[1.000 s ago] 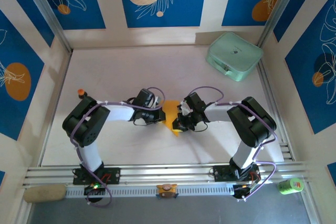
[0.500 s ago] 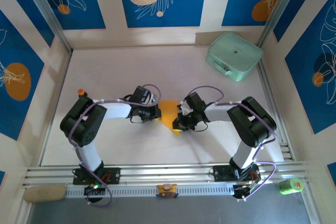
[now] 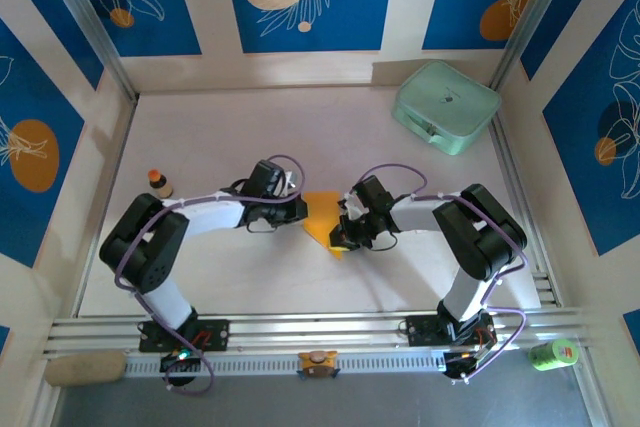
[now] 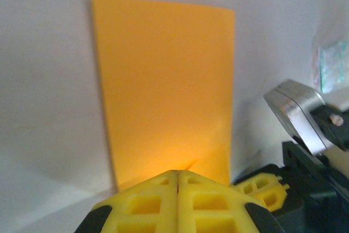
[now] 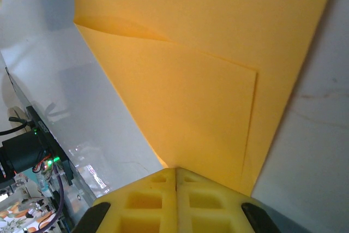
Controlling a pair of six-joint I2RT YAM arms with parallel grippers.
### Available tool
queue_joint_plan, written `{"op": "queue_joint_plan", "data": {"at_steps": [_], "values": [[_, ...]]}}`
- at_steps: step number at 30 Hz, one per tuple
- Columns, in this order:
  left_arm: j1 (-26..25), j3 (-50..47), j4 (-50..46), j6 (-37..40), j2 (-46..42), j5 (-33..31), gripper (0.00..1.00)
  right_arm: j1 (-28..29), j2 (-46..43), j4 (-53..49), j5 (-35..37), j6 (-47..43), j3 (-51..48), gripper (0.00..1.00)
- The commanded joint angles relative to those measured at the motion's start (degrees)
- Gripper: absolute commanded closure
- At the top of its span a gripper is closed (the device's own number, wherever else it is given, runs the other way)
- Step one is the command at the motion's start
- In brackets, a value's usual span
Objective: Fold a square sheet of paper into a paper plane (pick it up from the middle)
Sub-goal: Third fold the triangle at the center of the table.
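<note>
The square sheet of paper lies flat mid-table as an orange-yellow folded shape with a point toward the near edge. In the left wrist view the paper is a smooth tall panel. In the right wrist view the paper has one flap folded over with a crisp crease. My left gripper is shut, its tips held just above the sheet's left edge. My right gripper is shut too, its tips pressing down on the near pointed corner. The right gripper's yellow fingers sit close beside the left ones.
A mint-green rounded case sits at the back right. A small brown orange-capped bottle stands at the left by my left arm's elbow. Metal rails run along the table's near edge.
My left arm has drawn back to the left, lifting its shut gripper a little at the paper's left edge and uncovering the bottle. The right arm has stayed put.
</note>
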Motion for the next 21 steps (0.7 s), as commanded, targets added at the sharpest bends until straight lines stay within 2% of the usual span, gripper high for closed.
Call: {"op": "queue_joint_plan", "data": {"at_steps": [1,3,9,14,21], "values": [[-1.9,0.6,2.4,1.2,2.8,4.2,0.98,-0.3,1.5,-4.6,1.4,-0.8,-1.5,1.0],[-2.5,1.1,1.8,1.2,4.7,4.5,0.98,-0.3,1.3,-4.6,1.3,-0.9,-1.5,1.0],[-2.6,0.6,-1.3,1.5,7.6,-0.1,1.0,-0.3,-0.7,-4.9,0.3,-1.3,-0.3,1.0],[-2.7,0.0,-4.8,2.6,8.2,-1.5,1.0,1.1,-2.7,-4.2,-2.2,-2.0,4.2,0.98],[-2.7,-0.6,-5.0,2.6,7.3,-1.9,1.0,3.3,2.5,-5.7,0.3,-2.6,7.7,0.97]]}}
